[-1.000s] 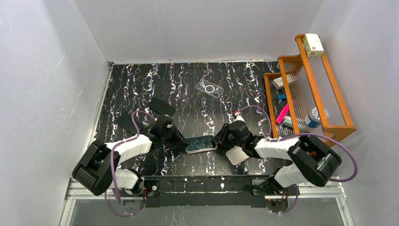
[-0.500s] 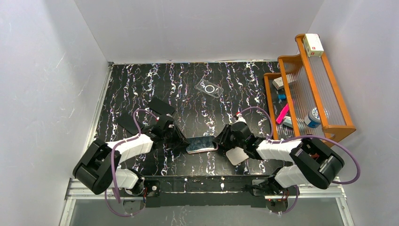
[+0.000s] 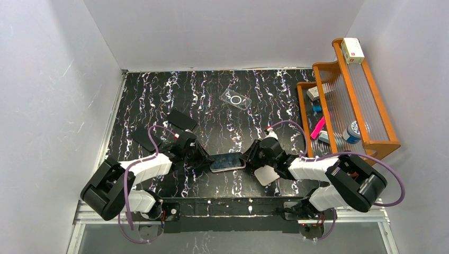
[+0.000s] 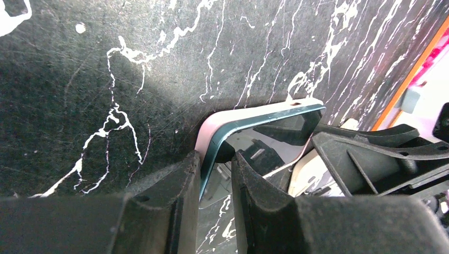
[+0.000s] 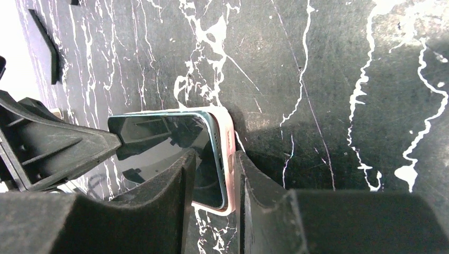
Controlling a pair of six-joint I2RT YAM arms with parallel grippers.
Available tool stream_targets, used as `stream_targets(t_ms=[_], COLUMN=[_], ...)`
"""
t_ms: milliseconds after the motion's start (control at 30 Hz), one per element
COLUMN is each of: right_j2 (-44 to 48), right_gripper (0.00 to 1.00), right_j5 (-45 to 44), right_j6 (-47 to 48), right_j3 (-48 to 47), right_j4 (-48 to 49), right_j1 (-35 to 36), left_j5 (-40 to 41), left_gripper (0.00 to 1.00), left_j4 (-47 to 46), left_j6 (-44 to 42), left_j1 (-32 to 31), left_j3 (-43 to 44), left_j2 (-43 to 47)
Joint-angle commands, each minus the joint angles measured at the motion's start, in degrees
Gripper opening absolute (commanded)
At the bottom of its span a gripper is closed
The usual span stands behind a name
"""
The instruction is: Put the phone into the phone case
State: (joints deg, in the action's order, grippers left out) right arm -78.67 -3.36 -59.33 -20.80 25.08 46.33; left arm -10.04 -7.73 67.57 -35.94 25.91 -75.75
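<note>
The phone (image 3: 227, 162), dark-screened with a teal rim, sits in a pink phone case and is held near the table's front between both grippers. My left gripper (image 3: 209, 161) is shut on its left end. In the left wrist view one jaw presses the pink case (image 4: 207, 132) and the other the phone's screen (image 4: 265, 127), with the left gripper (image 4: 214, 161) round the edge. My right gripper (image 3: 247, 158) is shut on the right end. In the right wrist view the right gripper (image 5: 214, 164) clamps the phone (image 5: 159, 143) and the pink case (image 5: 229, 153).
A clear case (image 3: 235, 99) lies at the back middle. Two black cases (image 3: 182, 119) (image 3: 145, 138) lie at the left. A pale case (image 3: 266, 174) lies under my right arm. An orange rack (image 3: 344, 100) with small items stands along the right edge.
Both grippers and the phone have shifted very slightly to the right and away from me. The grips look the same.
</note>
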Motion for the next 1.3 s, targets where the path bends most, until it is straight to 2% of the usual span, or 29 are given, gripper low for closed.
stream_targets(t_ms=[0, 100, 167, 333, 467, 600, 767, 933, 1067, 1267], right_j2=[-0.41, 2.77, 5.12, 8.18, 10.78, 15.37, 17.63, 9.61, 1.40, -5.96], right_gripper=[0.41, 0.45, 0.48, 0.55, 0.60, 0.65, 0.76, 0.85, 0.83, 0.82], right_j5=[18.75, 16.32, 15.90, 18.89, 19.09, 12.08, 4.93, 7.05, 13.39, 21.48], right_j6=[-8.67, -6.68, -6.01, -1.54, 2.32, 6.27, 14.24, 26.00, 29.65, 29.62], right_j3=[-0.77, -1.03, 0.05, -0.64, -3.33, -7.76, -12.99, -18.46, -22.34, -22.29], right_j4=[12.16, 4.73, 2.17, -5.55, -17.08, -29.58, -32.35, -28.73, -26.30, -19.33], right_j1=[7.49, 7.53, 7.54, 7.83, 8.23, 8.24, 7.68, 5.67, 2.83, -0.61], left_j5=[-14.01, -8.95, -6.67, -12.10, -9.00, -6.48, -8.59, -12.47, -12.69, -12.82], left_gripper=[0.19, 0.27, 0.33, 0.49, 0.63, 0.66, 0.61, 0.56, 0.52, 0.49], left_j4=[-11.85, 5.07, 11.76, 11.68, 22.02, 27.76, 24.98, 13.79, 8.55, 2.93], left_j6=[2.10, -8.93, -14.19, -16.70, -23.91, -26.21, -21.71, -14.85, -11.92, -9.97], left_j1=[-8.24, -6.69, -4.39, 3.59, 4.74, 4.74, 4.74, 4.74, 4.74, 4.74], left_j3=[3.18, 10.70, 14.76, 15.67, 19.37, 18.93, 12.71, 3.93, 0.42, -2.32], left_j2=[-2.20, -0.41, 0.47, 2.39, 4.22, 7.18, 11.78, 13.23, 12.09, 9.56])
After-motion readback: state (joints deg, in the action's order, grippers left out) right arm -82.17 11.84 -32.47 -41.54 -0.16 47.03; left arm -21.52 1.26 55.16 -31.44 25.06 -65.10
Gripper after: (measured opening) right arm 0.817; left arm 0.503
